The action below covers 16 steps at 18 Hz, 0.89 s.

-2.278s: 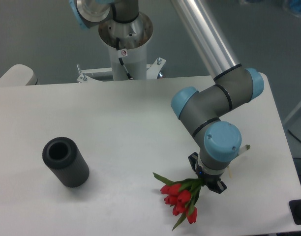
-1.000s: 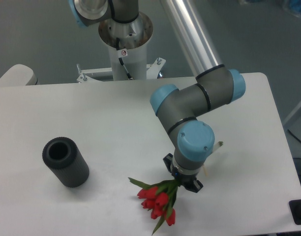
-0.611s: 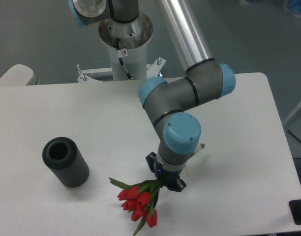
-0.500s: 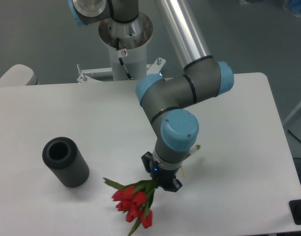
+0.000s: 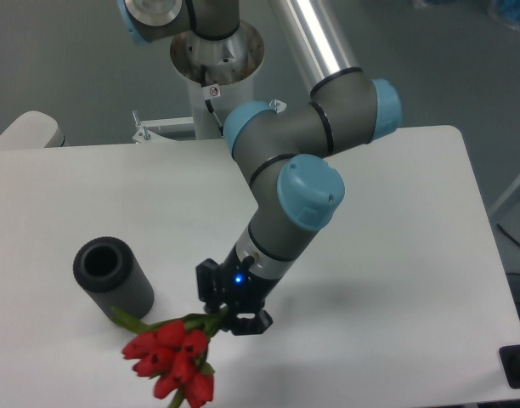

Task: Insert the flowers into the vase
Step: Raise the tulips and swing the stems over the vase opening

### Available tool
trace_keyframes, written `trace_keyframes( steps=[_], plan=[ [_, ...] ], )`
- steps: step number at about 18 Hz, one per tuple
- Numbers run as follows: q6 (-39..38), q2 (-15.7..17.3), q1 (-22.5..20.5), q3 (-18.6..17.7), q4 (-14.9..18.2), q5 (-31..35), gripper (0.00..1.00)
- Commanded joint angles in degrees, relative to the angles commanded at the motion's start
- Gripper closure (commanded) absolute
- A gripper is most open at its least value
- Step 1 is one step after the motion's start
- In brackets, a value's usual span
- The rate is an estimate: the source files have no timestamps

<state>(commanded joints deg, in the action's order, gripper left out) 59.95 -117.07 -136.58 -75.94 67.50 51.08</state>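
The gripper (image 5: 230,308) fingers are clamped on the stems of the light, floppy, easily crushed tulip bunch (image 5: 171,361), which hangs just right of and below the dark grey vase (image 5: 113,279); hold low on the stems.

No words, brand names or numbers can be read anywhere in the scene. The only sign is a small round red-ringed sticker (image 5: 214,91) on the white robot pedestal (image 5: 219,106) at the far side of the table (its symbol is too small to make out).
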Motion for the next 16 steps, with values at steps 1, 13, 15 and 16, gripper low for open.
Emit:
trace_keyframes(
  steps=[1, 13, 15, 16],
  plan=[
    [-0.6, 0.5, 0.1, 0.1, 0.0, -1.3, 1.0],
    [-5.3, 5.2, -0.6, -2.1, -7.3, -27.0, 1.0],
    [-4.9, 5.9, -0.8, -3.2, -7.9, -31.8, 1.0],
    [-4.8, 6.0, -0.9, -3.9, -7.9, -33.5, 1.0]
  ],
)
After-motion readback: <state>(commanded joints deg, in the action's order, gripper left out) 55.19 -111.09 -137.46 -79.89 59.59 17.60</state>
